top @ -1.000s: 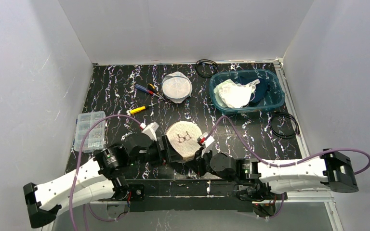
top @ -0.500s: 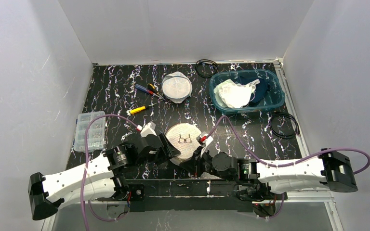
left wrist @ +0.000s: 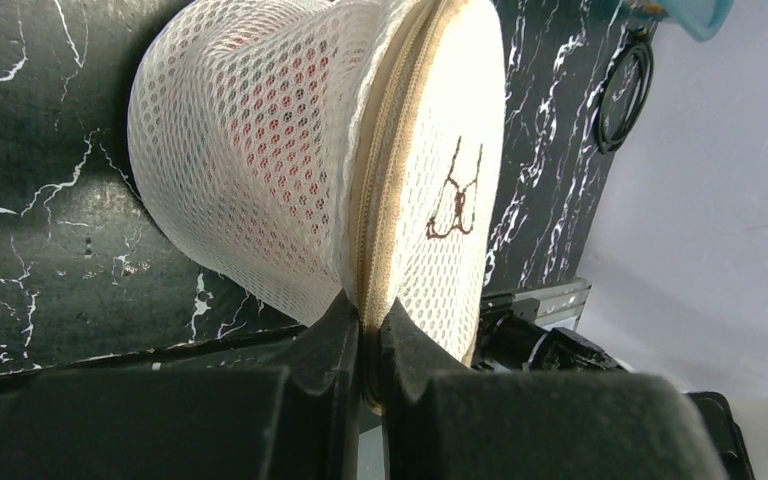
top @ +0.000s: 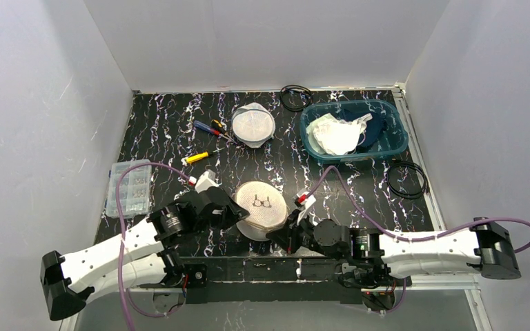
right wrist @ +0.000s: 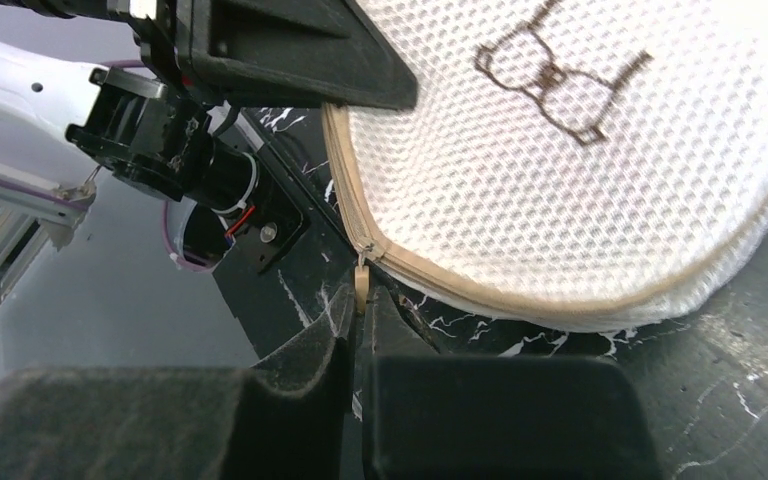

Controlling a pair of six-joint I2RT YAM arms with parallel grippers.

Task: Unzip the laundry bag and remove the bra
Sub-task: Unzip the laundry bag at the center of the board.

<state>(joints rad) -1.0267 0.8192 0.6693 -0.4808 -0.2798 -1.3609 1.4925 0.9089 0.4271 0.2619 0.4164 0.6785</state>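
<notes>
On the black marbled counter (top: 172, 131), the round white mesh laundry bag (top: 261, 207) sits tipped on edge between our two hands. Red fabric (left wrist: 260, 130), which we take to be the bra, shows through the mesh just beyond the left fingertips, so it is not out yet. Our left hand (left wrist: 365, 345) is pressed together on the bag's rim, pinching the seam. Our right hand (right wrist: 358, 310) is closed on the small pale pull tab (right wrist: 361, 285), which hangs right at its fingertips. The beige zipper (left wrist: 385, 190) reads as closed along every stretch we can see. We judge both grips set and the unzipping barely begun; opening the bag and taking out the garment remain.
</notes>
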